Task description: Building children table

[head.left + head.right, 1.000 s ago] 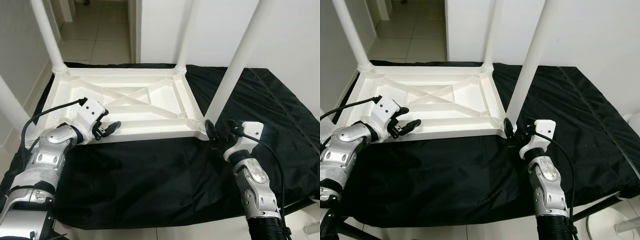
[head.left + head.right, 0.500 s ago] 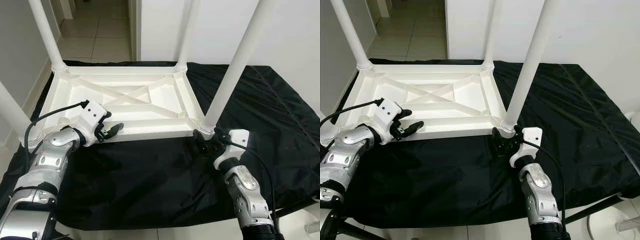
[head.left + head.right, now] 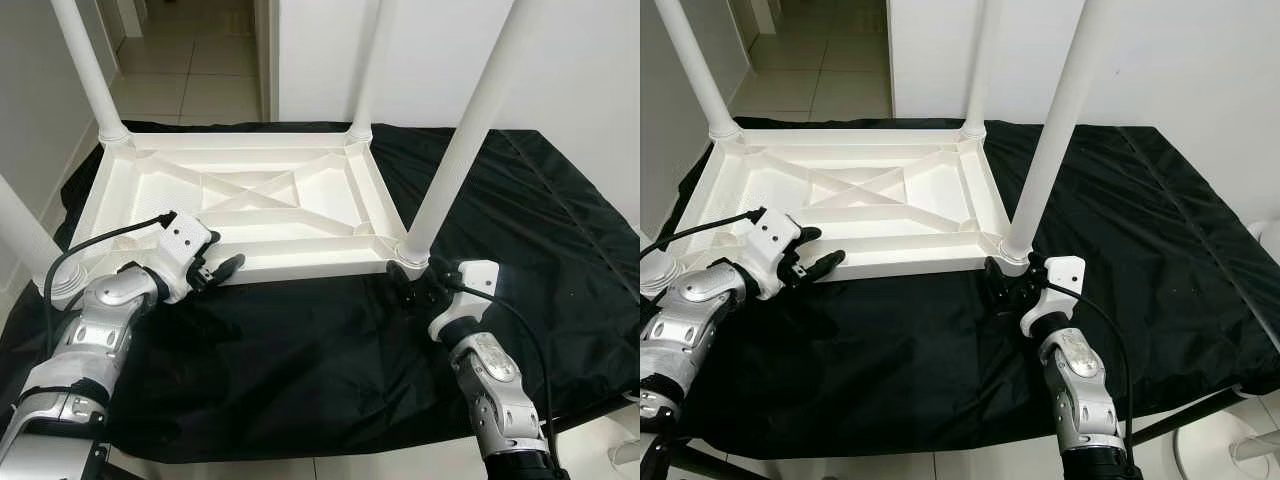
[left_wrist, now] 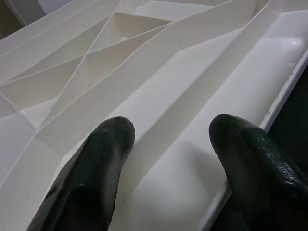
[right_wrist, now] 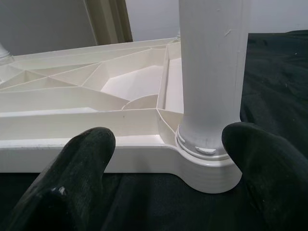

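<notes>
A white plastic children's table (image 3: 300, 265) lies upside down on a black cloth, its legs pointing up. My left gripper (image 3: 222, 268) is open over the table's near rim, fingers (image 4: 91, 178) spread above the ribbed underside (image 4: 159, 62). My right gripper (image 3: 408, 287) is open just in front of the socket of the near right leg (image 3: 455, 150). In the right wrist view that leg (image 5: 211, 72) rises between the two fingers (image 5: 72, 183), which stand a little short of the socket.
The black cloth (image 3: 300, 350) covers the work surface out to its edges. Other legs stand at the far left (image 3: 90, 70), far middle (image 3: 368, 70) and near left (image 3: 20, 230). Tiled floor (image 3: 190, 60) lies beyond, with a white wall (image 3: 600, 80) at the right.
My right gripper has shifted left from beside the near right leg's base to just in front of it. The left gripper has drawn back slightly along the near rim. The view moved a little.
</notes>
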### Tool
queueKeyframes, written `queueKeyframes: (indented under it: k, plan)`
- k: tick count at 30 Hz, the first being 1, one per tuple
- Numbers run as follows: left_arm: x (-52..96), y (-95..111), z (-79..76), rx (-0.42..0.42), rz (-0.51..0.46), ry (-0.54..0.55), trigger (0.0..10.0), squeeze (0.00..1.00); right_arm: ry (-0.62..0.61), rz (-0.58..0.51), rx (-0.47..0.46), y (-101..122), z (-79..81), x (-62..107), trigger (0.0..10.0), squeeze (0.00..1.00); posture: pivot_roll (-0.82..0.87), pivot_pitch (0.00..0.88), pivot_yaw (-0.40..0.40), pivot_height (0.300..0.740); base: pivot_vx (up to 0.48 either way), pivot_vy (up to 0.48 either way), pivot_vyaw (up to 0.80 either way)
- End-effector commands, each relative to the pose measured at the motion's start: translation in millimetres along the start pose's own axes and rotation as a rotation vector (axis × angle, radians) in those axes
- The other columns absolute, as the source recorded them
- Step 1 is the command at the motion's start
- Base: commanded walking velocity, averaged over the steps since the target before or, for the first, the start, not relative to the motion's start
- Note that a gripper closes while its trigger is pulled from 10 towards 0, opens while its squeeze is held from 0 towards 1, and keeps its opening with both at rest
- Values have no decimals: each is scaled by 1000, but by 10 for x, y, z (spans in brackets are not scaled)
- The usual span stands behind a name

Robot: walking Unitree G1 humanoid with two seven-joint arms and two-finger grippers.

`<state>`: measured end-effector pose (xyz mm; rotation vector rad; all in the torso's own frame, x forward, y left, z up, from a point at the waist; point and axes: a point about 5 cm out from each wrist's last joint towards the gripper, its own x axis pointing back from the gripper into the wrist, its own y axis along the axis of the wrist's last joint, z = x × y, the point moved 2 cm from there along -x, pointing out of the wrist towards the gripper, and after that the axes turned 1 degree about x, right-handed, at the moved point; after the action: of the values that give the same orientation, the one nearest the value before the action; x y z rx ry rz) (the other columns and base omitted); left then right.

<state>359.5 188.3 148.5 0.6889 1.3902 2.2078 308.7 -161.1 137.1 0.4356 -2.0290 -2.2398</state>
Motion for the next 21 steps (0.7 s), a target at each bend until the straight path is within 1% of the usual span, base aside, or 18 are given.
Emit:
queueKeyframes:
  k: [1,2,4,6,8,14,16,19,21]
  plan:
    - [46,-184,-193,7,83,-207,10000,0,7,5,11,-15,1,18,10000,0,-55,66,-31,740,0,0,0]
    - [44,-197,-187,8,90,-203,10000,0,8,5,11,-17,6,17,10000,0,-55,66,-31,740,0,0,0]
    - [82,-197,-178,34,87,-231,10000,0,11,7,14,-21,11,25,10000,0,-60,66,-29,740,0,0,0]
    - [102,-183,-183,31,76,-247,10000,0,11,8,15,-22,6,28,10000,0,-62,65,-29,740,0,0,0]
    - [119,-134,-204,83,40,-276,10000,0,8,11,16,-29,-7,34,10000,0,-62,64,-29,740,0,0,0]
    - [123,-103,-258,99,11,-302,10000,0,10,11,16,-35,2,32,10000,0,-64,63,-31,740,0,0,0]
    - [159,-92,-341,101,-4,-355,10000,0,15,11,16,-36,13,30,10000,0,-65,63,-31,740,0,0,0]
    - [178,-96,-375,98,-5,-377,10000,0,16,11,16,-36,16,30,10000,0,-65,63,-31,740,0,0,0]
    - [182,-130,-382,82,14,-377,10000,0,16,12,16,-38,13,30,10000,0,-60,64,-33,740,0,0,0]
